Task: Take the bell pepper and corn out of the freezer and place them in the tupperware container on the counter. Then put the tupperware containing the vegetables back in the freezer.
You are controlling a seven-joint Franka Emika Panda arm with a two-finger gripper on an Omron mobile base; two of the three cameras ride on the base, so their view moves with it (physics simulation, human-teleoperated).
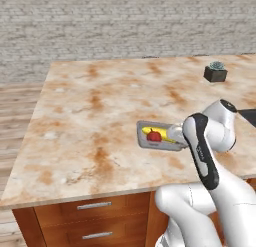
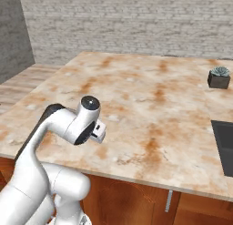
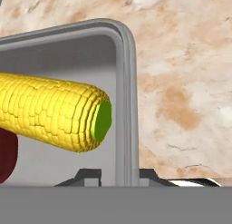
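The tupperware container (image 1: 145, 141), a shallow grey tray, sits near the front edge of the counter (image 1: 100, 106). Inside it lie the yellow corn (image 1: 161, 133) and the red bell pepper (image 1: 154, 137). In the hand view the corn (image 3: 50, 112) lies in part of the tray, with the bell pepper (image 3: 7, 153) at the left edge. My gripper (image 3: 120, 175) is shut on the tupperware container's rim (image 3: 127, 82), one finger on each side of the wall. The arm's forearm hides the tray's right end in the left base view. I cannot tell whether the tray is lifted off the marble.
A small dark plant pot (image 1: 215, 72) stands at the back right of the counter (image 2: 150, 105). A dark inset panel (image 2: 223, 146) lies at the right. Brown drawers (image 1: 95, 206) sit below the front edge. A grey upright surface (image 2: 9, 33) stands far left; I cannot tell whether it is the freezer.
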